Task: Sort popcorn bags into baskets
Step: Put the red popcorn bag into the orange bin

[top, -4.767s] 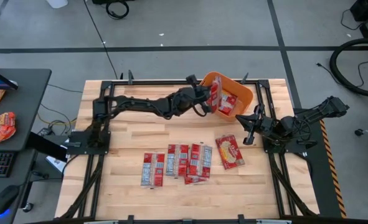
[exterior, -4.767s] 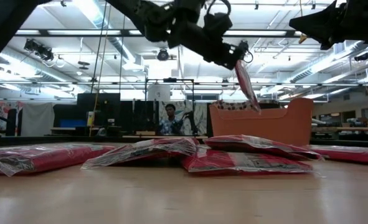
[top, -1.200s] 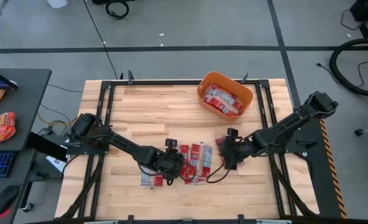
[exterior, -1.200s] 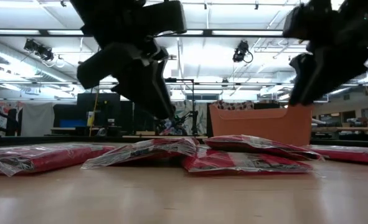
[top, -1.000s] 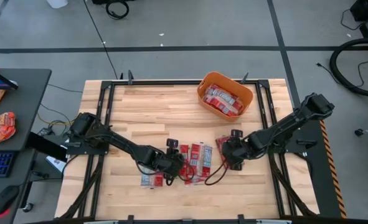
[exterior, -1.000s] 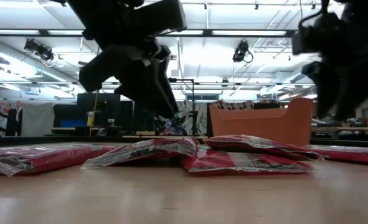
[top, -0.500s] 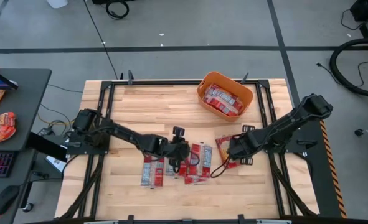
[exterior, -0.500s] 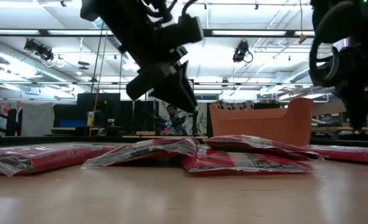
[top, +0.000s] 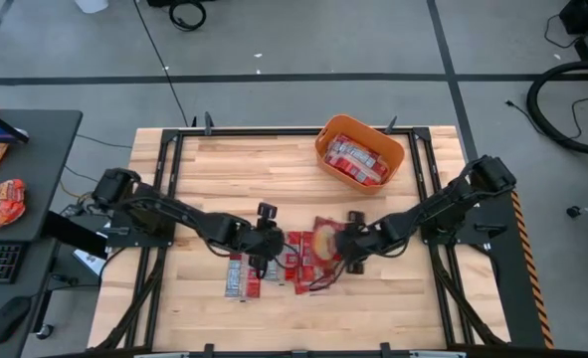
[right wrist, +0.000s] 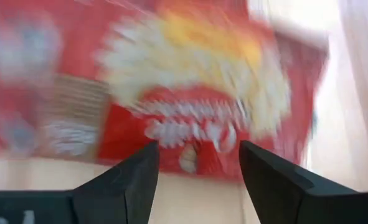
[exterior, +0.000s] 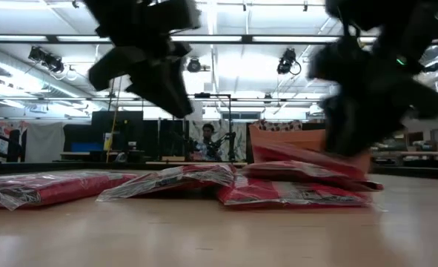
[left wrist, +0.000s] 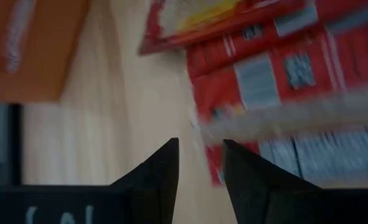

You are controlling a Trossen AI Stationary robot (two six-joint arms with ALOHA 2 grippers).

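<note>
We see the right gripper (top: 350, 251) spread, touching the wide popcorn bag (top: 325, 242). The left gripper (top: 266, 261), fingers parted and empty, hovers over the narrow bags (top: 244, 270).

Overhead view looks straight down, low view skims the tabletop; both share the orange basket (top: 360, 157).

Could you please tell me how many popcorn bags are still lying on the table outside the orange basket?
5 visible: three narrow bags side by side under the left end effector, one partly beneath the wide bag at the right end effector. Others may be hidden.
</note>
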